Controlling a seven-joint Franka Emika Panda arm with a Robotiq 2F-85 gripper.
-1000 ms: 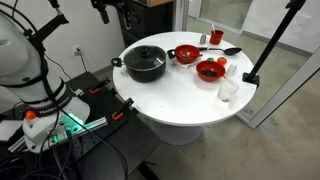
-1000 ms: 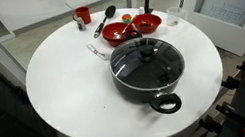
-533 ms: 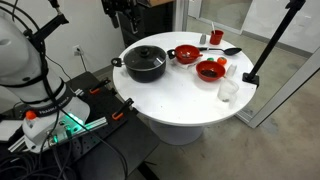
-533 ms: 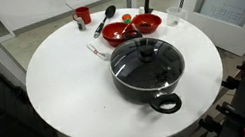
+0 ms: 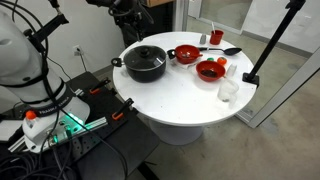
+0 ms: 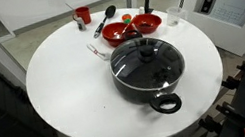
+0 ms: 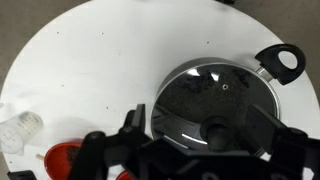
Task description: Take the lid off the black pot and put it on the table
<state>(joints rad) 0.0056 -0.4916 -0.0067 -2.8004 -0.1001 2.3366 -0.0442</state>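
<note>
Fingers spread wide apart, grasping nothing, held clear above the work. Glass lid seated on the black pot, directly beneath and between the fingers. Pot rests on the round white surface.

The gripper hung with its jaws spread wide and pointing downward (its fingers dark and blurred in the wrist view), the arm rising above the jaws.

My round white worktop carries the black pot, two red bowls, a red cup, a ladle and clear cups.
</note>
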